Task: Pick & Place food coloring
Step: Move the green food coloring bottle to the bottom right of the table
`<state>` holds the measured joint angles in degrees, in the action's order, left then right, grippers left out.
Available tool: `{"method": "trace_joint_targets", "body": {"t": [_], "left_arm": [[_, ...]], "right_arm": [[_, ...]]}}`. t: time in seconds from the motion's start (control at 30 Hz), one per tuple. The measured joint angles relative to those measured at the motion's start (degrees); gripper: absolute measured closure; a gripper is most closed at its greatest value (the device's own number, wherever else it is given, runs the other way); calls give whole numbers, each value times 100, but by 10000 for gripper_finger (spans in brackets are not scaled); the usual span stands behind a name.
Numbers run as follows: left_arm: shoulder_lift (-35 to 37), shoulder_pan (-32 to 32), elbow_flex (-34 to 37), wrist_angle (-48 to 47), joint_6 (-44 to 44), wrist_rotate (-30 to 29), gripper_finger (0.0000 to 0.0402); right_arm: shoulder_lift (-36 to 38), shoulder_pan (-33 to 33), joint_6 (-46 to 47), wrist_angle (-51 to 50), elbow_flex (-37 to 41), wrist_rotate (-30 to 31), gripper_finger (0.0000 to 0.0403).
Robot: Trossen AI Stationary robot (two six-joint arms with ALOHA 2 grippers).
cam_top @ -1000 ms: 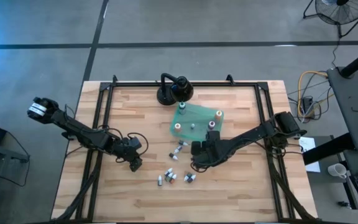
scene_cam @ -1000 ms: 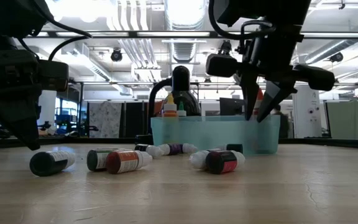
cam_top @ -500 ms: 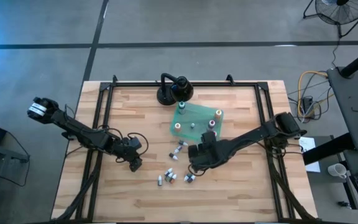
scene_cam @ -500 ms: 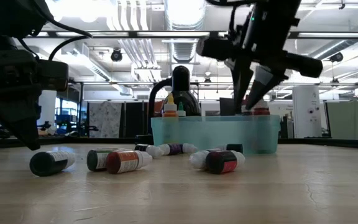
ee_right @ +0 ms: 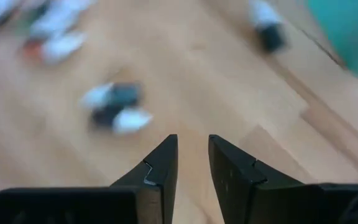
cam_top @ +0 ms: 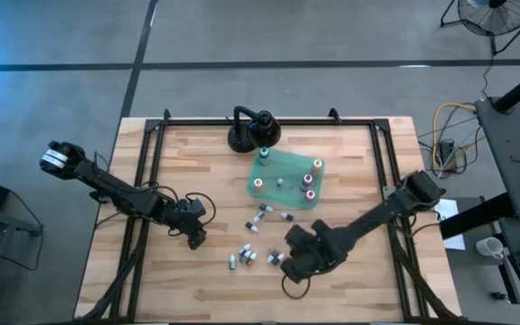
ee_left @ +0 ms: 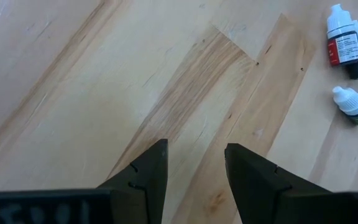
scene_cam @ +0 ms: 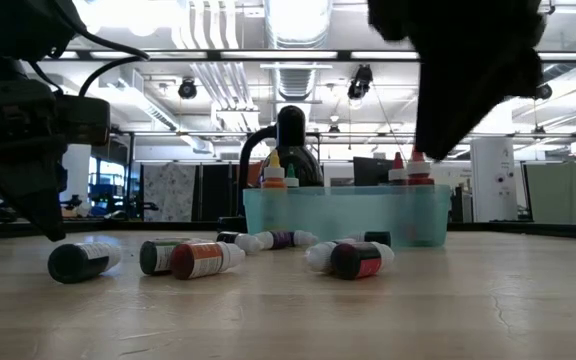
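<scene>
Several tiny food coloring bottles [cam_top: 258, 219] lie on their sides on the wooden table, some in a cluster nearer the front edge [cam_top: 242, 258]. Others stand upright in the teal tray [cam_top: 283, 167]. My right gripper [cam_top: 289, 271] hangs above the table beside the front cluster. It points down, with a narrow gap between its fingers [ee_right: 191, 155] and nothing in it; blurred bottles [ee_right: 114, 109] lie beyond the tips. My left gripper [cam_top: 197, 239] waits left of the bottles, low over bare wood. It is open and empty [ee_left: 194, 155], with bottles [ee_left: 347, 46] off to one side.
A black round-based stand [cam_top: 251, 131] sits at the table's far edge behind the tray. In the low view the loose bottles [scene_cam: 203, 258] lie in a row in front of the tray [scene_cam: 348, 215]. Black rails run along the table's left and right sides.
My right gripper has drawn back from the tray's near side toward the table's near edge, rising a little and rolling about its own axis. It now hangs by the front cluster of bottles. Its finger gap looks unchanged. The bottles have stayed put.
</scene>
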<state>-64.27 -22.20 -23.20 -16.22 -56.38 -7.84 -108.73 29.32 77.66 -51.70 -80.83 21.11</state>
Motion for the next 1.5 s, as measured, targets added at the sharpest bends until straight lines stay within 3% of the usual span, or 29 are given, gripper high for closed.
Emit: {"method": "trace_joint_targets", "body": {"t": [0.1, 0.2, 0.43, 0.67, 1.5], "left_arm": [[0, 0, 0, 23, 0, -4, 268], [0, 0, 2, 104, 2, -27, 268], [0, 0, 4, 126, 4, -72, 268], [0, 7, 4, 121, 5, -78, 268], [0, 98, 4, -140, -118, -62, 268]], "right_arm": [[24, -71, 1596, 25, 289, 289, 314], [30, -122, 2241, 324, 493, 386, 295], [-10, -583, 2720, 707, 681, 326, 213], [-8, -1215, 2230, 651, 630, 298, 148], [-417, -1274, 2399, 1379, 529, 245, 167]]}}
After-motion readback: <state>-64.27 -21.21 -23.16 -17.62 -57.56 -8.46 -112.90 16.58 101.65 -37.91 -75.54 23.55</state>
